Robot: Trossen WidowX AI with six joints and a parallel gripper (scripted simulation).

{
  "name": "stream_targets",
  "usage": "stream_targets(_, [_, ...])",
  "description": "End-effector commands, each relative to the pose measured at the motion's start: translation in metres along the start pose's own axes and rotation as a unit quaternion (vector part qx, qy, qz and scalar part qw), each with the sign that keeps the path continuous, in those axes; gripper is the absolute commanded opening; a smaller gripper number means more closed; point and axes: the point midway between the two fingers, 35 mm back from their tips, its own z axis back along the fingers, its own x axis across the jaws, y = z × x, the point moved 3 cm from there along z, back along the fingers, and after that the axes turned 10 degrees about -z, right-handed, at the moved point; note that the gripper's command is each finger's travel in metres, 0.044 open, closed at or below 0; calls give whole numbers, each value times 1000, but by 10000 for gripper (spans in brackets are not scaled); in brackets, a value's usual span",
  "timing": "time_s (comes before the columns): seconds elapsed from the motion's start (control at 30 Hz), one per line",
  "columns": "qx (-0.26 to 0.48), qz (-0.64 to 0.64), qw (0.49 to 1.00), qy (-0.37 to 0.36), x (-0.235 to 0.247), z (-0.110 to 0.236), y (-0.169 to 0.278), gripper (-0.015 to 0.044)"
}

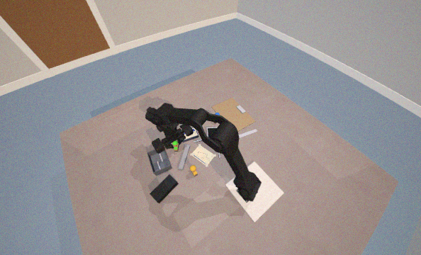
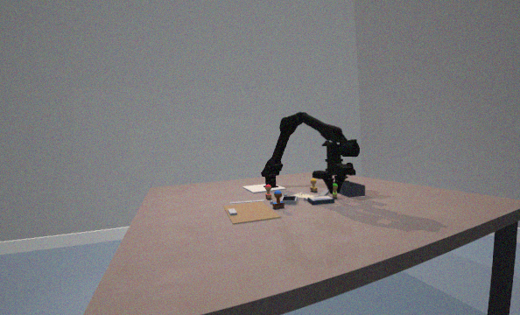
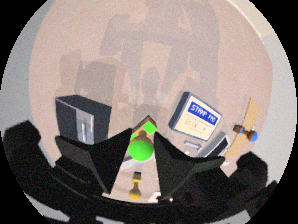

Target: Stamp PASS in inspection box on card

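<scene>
The PASS stamp (image 1: 175,144) (image 2: 334,189) (image 3: 140,149) has a green knob and stands upright on the bench. My gripper (image 1: 173,143) (image 2: 334,185) (image 3: 143,132) has come down over it, and the fingers are open on both sides of the knob. The blue-rimmed ink pad (image 1: 191,134) (image 2: 320,199) (image 3: 194,116) lies just beside the stamp. The cream card (image 1: 203,154) (image 2: 304,195) lies flat a little further toward the arm's base. Its inspection box is too small to make out.
A grey box (image 1: 159,161) (image 2: 353,189) (image 3: 80,119) stands close to the gripper. A grey bar (image 1: 183,156), a yellow stamp (image 1: 193,170) (image 2: 313,184), a black slab (image 1: 164,188), blue (image 2: 277,199) and red (image 2: 268,191) stamps and a cardboard sheet (image 1: 232,115) (image 2: 251,212) lie around.
</scene>
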Motion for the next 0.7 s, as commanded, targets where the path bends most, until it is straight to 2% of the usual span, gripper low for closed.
stream_targets(0.0, [0,0,1000,0,0,0,0,131])
stream_targets(0.27, [0,0,1000,0,0,0,0,78])
stream_targets(0.37, [0,0,1000,0,0,1,0,0])
stream_targets(0.67, [0,0,1000,0,0,5,-1,0])
